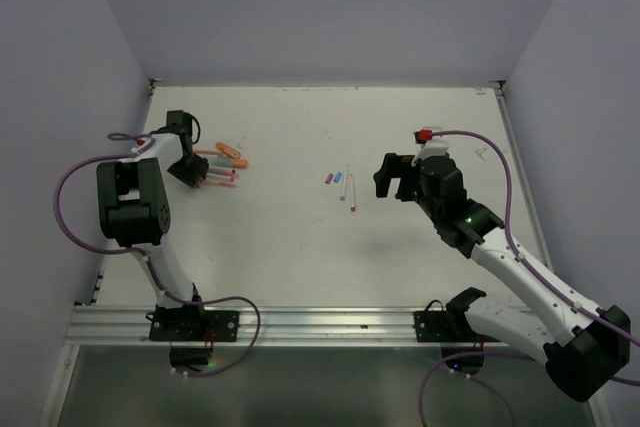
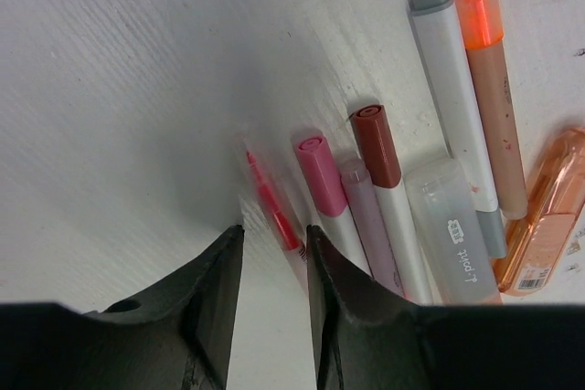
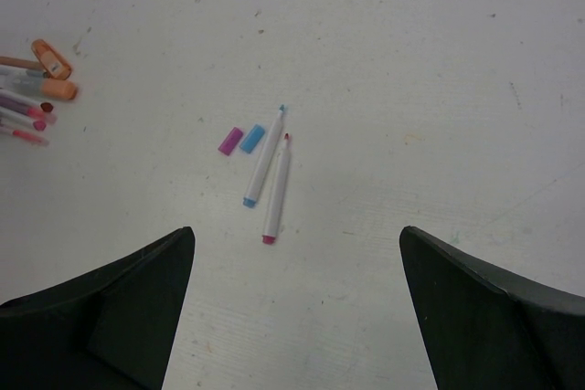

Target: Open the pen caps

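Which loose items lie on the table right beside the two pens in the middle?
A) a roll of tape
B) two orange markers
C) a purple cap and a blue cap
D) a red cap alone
C: the right wrist view shows the purple cap and the blue cap lying loose beside the blue-ended pen.

A white, faintly scuffed table [image 1: 300,247] lies under the left claw [image 1: 190,175] and right claw [image 1: 395,183]. Pale walls [image 1: 330,7] rise ahead of both; a metal rail [image 1: 330,325] runs behind them.
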Controlling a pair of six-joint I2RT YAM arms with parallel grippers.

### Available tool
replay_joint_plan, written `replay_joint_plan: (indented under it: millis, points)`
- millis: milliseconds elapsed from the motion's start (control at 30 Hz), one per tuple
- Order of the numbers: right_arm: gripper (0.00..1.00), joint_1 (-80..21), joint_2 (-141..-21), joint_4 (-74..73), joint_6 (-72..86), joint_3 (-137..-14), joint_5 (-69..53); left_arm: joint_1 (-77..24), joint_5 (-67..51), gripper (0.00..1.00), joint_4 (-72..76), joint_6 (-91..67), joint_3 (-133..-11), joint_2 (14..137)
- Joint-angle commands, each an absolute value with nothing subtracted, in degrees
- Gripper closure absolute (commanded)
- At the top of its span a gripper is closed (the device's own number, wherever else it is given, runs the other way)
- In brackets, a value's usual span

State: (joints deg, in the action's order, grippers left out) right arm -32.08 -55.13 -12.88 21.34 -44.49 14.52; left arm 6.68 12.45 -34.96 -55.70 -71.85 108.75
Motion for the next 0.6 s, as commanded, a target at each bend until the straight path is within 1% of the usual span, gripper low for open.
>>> replay_joint_plan:
  millis: [0, 33, 67, 167, 200, 333, 433, 467, 567]
  points:
    - [0.01, -31.82, -53.61, -12.22, 20.39, -44.03, 15.82, 7.21, 14.24, 0.65, -37.88, -54.15, -72.16, 110.13]
    - [0.02, -31.82, -53.44, -12.22, 20.30, -44.03, 15.91, 7.29, 14.33, 0.66, -37.97, -53.79, -71.55, 109.87]
    - [0.01, -31.90, -53.35, -12.13, 20.30, -44.03, 15.82, 7.29, 14.59, 0.70, -37.97, -53.35, -71.11, 109.25]
    - [0.01, -31.82, -53.35, -12.13, 20.30, -44.12, 15.47, 7.29, 14.68, 0.75, -38.23, -52.39, -69.26, 107.94]
    - [0.01, -31.90, -53.35, -11.95, 20.30, -44.03, 15.29, 7.29, 14.76, 0.79, -38.15, -51.69, -68.74, 107.58]
    - [0.02, -31.82, -53.53, -11.60, 20.13, -44.12, 13.28, 7.29, 14.68, 0.83, -37.71, -49.66, -65.40, 105.39]
    - [0.02, -31.82, -53.44, -10.72, 19.60, -43.86, 11.70, 7.29, 13.71, 0.88, -36.30, -47.99, -62.51, 102.49]
    - [0.02, -31.82, -53.44, -10.37, 19.51, -43.77, 10.47, 7.29, 12.84, 0.93, -35.60, -46.86, -61.62, 100.57]
    - [0.02, -31.82, -53.70, -8.36, 18.72, -43.33, 6.17, 7.29, 10.65, 1.00, -33.49, -45.27, -58.98, 96.87]
